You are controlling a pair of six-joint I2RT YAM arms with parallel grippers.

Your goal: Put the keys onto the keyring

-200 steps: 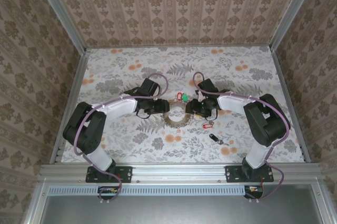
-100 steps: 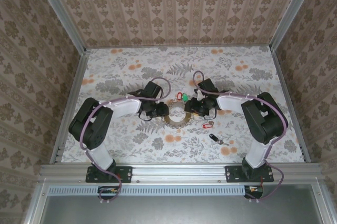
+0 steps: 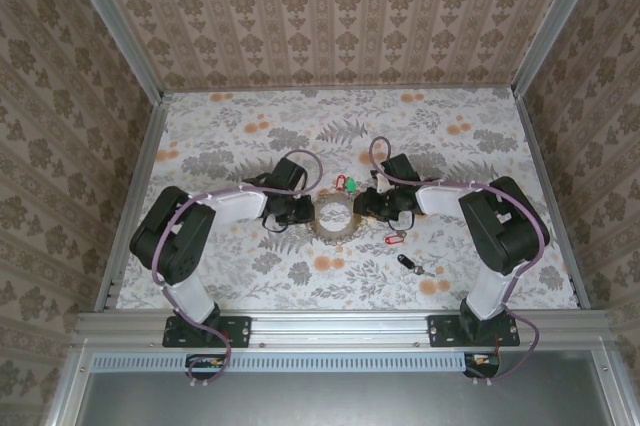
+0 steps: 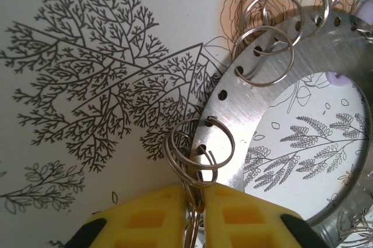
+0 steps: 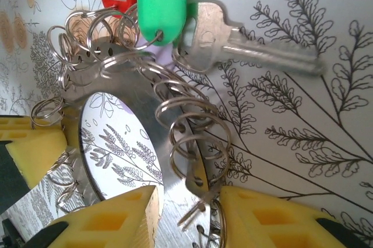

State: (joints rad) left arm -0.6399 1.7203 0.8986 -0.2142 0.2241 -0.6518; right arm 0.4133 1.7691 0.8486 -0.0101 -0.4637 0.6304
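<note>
Pinching a split ring [image 4: 197, 156] on the keyring's [image 4: 239, 109] rim between the left fingers [image 4: 145, 219]; holding the right fingers [image 5: 111, 219] apart astride that rim, near the green-tagged key [image 5: 160, 3].

The far table [image 3: 450, 116] lies open. The left gripper [image 3: 304, 213] and right gripper [image 3: 363, 208] flank the keyring [image 3: 336, 217]; loose keys [image 3: 408, 264] crowd its right.
</note>
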